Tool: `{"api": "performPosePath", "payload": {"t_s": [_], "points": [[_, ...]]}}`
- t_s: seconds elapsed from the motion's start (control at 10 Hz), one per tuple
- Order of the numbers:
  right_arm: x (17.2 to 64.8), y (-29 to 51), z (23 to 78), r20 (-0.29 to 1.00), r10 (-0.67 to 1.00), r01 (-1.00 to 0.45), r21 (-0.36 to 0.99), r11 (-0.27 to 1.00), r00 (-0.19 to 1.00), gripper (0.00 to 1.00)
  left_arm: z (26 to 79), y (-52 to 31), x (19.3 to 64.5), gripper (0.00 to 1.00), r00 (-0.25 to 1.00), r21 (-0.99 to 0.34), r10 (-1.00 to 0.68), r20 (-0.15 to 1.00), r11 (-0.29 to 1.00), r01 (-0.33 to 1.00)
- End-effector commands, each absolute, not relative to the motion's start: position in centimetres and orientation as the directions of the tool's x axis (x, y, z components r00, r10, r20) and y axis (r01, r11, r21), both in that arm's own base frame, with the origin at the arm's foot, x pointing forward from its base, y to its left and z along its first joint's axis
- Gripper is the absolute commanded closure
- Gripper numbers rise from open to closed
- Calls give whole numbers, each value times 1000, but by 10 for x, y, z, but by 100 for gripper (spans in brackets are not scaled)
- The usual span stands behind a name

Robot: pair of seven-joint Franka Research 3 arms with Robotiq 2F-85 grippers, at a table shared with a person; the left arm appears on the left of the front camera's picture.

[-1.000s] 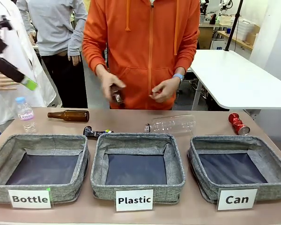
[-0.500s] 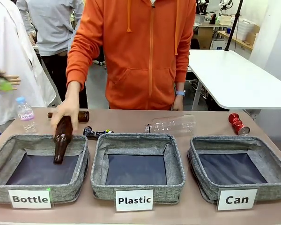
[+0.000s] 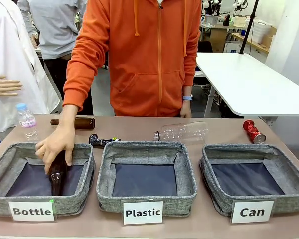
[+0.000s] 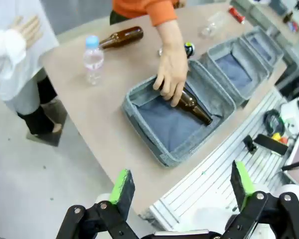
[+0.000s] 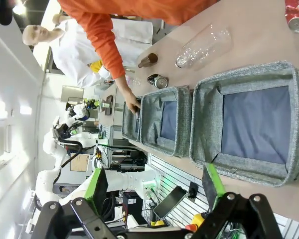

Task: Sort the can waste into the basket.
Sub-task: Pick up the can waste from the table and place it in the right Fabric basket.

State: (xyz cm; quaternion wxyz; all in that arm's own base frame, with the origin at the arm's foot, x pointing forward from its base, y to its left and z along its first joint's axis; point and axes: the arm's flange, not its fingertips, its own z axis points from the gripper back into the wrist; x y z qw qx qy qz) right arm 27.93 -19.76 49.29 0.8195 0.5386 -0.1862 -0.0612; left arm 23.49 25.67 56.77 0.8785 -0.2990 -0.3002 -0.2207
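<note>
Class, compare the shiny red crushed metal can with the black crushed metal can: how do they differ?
Colour: the shiny red crushed metal can is bright red; the black crushed metal can is mostly dark. Place: the red can lies behind the grey woven "Can" basket, the black can behind the grey "Plastic" basket, at its left corner. Shared: both lie crushed on the table, outside every basket.

Red can (image 3: pixel 253 132), shiny; black can (image 3: pixel 100 141), green-and-white marks; basket (image 3: pixel 289 203), grey weave, dark lining, white card (image 3: pixel 252 211); bottle (image 3: pixel 74 123), brown glass.
</note>
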Motion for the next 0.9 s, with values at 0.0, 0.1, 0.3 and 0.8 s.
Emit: {"api": "performPosePath", "payload": {"t_s": [0.0,0.1,0.3,0.8], "points": [[279,-198,493,266,-293,-132,904,407,918,0,546,263,227,0,726,-464,-90,682,714,524],[279,-198,493,266,-293,-132,904,407,918,0,543,257,225,0,730,-471,-77,679,717,513],[279,-198,493,266,-293,-132,904,407,918,0,550,246,236,0,733,-460,-81,675,730,505],[279,-198,493,266,-293,-132,904,407,918,0,599,152,327,0,741,-254,-353,571,783,568]]}}
